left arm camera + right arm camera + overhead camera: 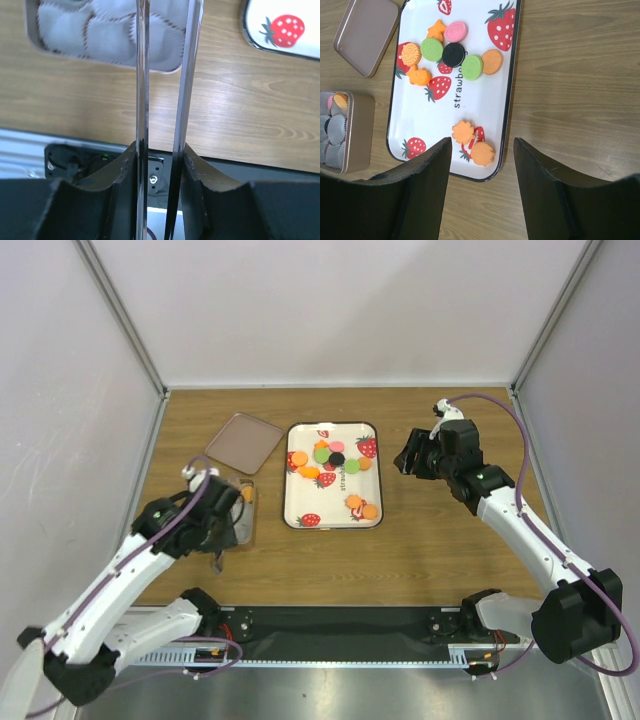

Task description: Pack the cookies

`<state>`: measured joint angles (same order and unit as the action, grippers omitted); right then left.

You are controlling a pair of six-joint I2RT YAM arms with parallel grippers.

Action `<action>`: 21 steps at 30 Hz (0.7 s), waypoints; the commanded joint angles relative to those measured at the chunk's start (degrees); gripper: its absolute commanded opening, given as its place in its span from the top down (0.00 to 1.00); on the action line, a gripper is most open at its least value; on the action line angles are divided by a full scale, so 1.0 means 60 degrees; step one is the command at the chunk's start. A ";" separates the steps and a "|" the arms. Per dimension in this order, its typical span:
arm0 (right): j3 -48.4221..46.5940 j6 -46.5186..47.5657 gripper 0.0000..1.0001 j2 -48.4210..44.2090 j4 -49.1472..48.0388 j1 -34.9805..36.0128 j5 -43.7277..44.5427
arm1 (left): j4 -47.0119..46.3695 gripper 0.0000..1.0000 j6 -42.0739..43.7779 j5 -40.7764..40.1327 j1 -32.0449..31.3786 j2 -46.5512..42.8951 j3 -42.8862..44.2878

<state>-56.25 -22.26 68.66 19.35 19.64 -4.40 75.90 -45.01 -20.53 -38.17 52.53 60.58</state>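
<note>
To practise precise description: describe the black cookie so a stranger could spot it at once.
Find the white strawberry-print tray on the wooden table. Cookies cluster at its far end, and the black cookie sits mid-cluster between two green cookies. It is the only black disc there.

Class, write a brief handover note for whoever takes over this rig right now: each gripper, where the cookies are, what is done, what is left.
Left gripper: shut on tweezers, at the tin.
Right gripper: open, empty, right of the tray.
Cookies: ten on the tray.
Done: lid off, lying on the table beside the tray; at least one orange cookie in the tin.
Left: move the ten over, then probably close the tin.
</note>
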 commanded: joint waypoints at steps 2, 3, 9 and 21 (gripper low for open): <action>-0.0029 0.0004 0.42 -0.0077 -0.0267 0.0023 -0.0232 | 0.0315 0.66 0.0206 0.0638 0.1116 -0.0610 -0.0500; -0.0044 0.0004 0.42 -0.0062 -0.0267 0.0023 -0.0233 | 0.0285 0.66 0.0338 0.0784 0.1423 -0.0713 -0.0704; -0.0030 0.0004 0.42 -0.0106 -0.0267 0.0052 -0.0321 | -0.0169 0.65 0.0909 0.1414 0.2639 -0.0918 -0.1307; -0.0029 0.0004 0.42 -0.0077 -0.0296 0.0067 -0.0394 | -0.0887 0.64 0.1438 0.1768 0.3315 -0.0567 -0.1746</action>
<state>-56.25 -22.28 68.66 19.35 19.81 -6.09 73.08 -38.00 -10.48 -18.92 49.15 50.28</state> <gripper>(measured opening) 0.585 0.383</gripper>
